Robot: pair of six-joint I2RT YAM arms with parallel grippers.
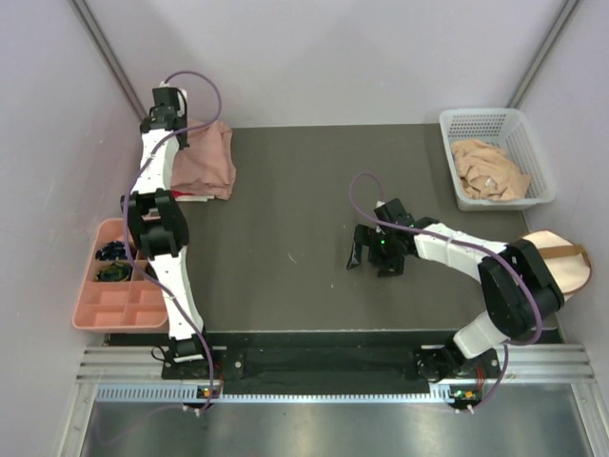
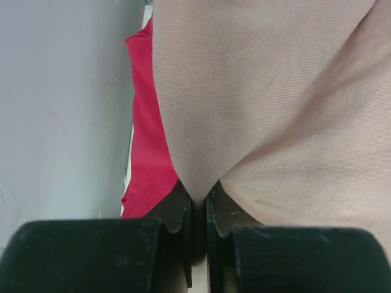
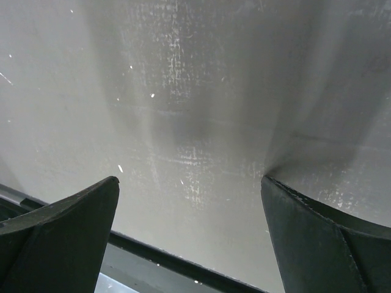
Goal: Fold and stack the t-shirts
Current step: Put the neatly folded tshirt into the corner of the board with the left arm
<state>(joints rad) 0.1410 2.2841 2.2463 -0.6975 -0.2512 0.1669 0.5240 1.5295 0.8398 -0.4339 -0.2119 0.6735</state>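
A folded dusty-pink t-shirt lies on top of a red t-shirt at the table's far left. My left gripper is at the pink shirt's far left edge. In the left wrist view the jaws are shut on a fold of the pink cloth, with the red shirt showing underneath to the left. A tan t-shirt lies crumpled in the white basket. My right gripper is open and empty, low over the bare table right of centre. The edge of a white shirt shows beneath the red one.
The white basket stands at the far right corner. A round cream bag with a brown strap sits at the right edge behind my right arm. A pink compartment tray with small dark items is off the table's left edge. Walls close in left and right.
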